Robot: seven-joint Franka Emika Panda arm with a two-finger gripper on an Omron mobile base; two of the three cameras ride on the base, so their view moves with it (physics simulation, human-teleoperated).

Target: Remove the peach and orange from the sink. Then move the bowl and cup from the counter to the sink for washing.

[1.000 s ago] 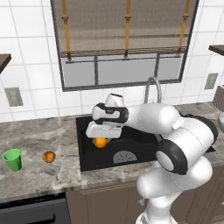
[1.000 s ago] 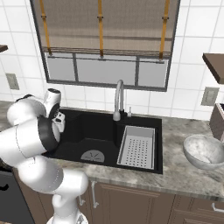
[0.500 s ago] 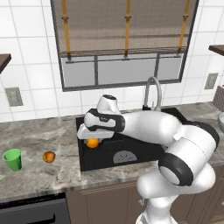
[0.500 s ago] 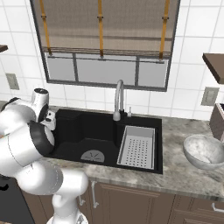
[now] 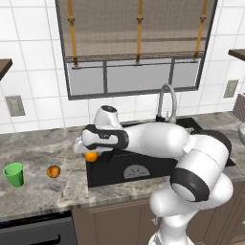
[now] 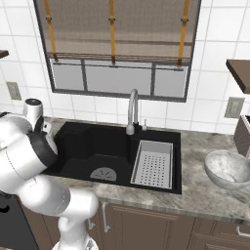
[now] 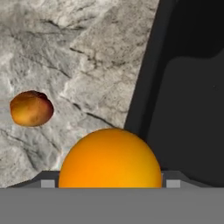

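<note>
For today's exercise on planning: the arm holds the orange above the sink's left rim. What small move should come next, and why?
Probably carry the orange a little farther left over the counter, then lower it. In the hand view it hangs over the sink edge, so releasing now might drop it back in. The peach already lies on the stone.

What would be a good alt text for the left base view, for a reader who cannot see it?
The gripper holds the orange over the left rim of the black sink. The peach and the green cup stand on the counter further left.
</note>
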